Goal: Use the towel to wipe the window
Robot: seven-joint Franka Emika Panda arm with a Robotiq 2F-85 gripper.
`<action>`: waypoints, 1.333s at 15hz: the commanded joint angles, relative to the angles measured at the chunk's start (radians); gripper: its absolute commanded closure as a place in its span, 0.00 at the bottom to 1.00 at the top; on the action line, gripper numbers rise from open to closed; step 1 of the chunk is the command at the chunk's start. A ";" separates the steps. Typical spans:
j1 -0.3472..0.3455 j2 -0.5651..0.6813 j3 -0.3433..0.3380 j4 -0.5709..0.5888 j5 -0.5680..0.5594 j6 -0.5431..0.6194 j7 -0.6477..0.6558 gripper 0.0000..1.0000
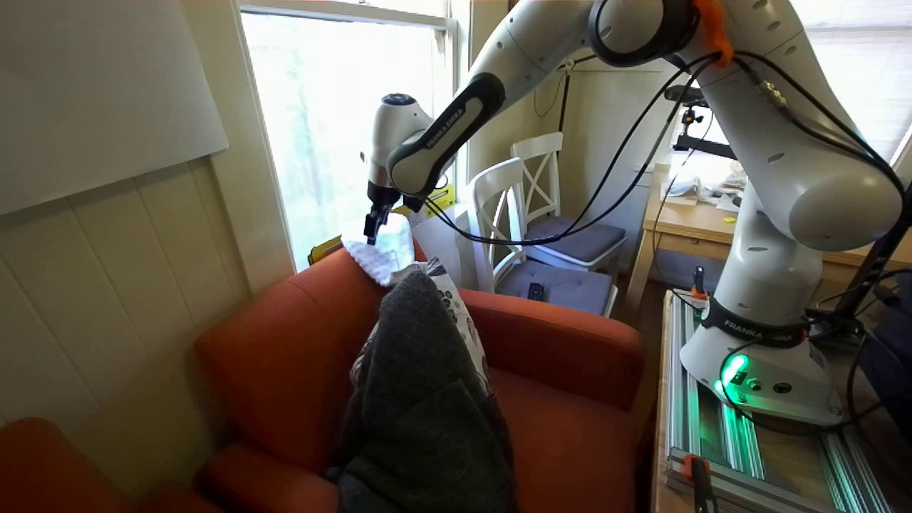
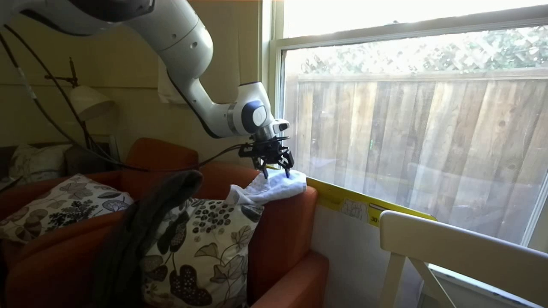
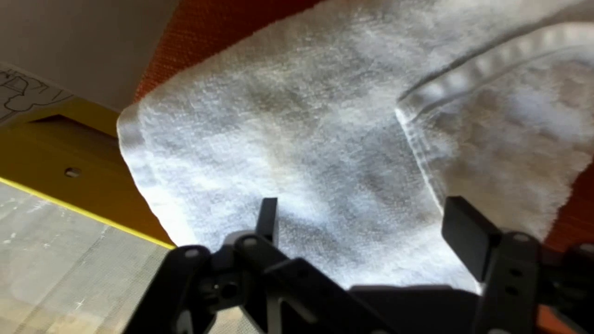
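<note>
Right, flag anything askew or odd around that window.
A printed yellow strip runs along the bottom of the window, seemingly no part of it. The white towel lies rumpled atop the orange armchair.

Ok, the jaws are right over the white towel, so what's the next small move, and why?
Probably close the jaws on the towel: in the wrist view they stand apart over it, and in both exterior views they reach down to it, or nearly, on the back of the armchair. It likely needs gripping before it can wipe the window.
</note>
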 commanded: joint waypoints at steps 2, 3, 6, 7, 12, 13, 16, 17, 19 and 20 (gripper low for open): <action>0.054 0.105 -0.071 0.117 -0.076 -0.006 0.063 0.48; 0.058 0.116 -0.076 0.127 -0.083 -0.011 0.062 0.56; 0.067 0.126 -0.077 0.144 -0.093 -0.031 0.050 0.74; 0.063 0.123 -0.071 0.145 -0.090 -0.039 0.042 0.81; 0.038 0.026 -0.045 0.079 -0.054 -0.081 0.045 0.99; 0.030 -0.005 -0.043 0.054 -0.042 -0.074 0.059 0.97; -0.006 -0.080 -0.025 0.003 0.018 -0.040 0.106 0.97; -0.024 -0.102 -0.012 -0.006 0.049 -0.028 0.117 0.97; -0.057 -0.135 0.016 -0.010 0.117 -0.012 0.121 0.97; -0.071 -0.148 0.030 -0.010 0.150 0.005 0.122 0.97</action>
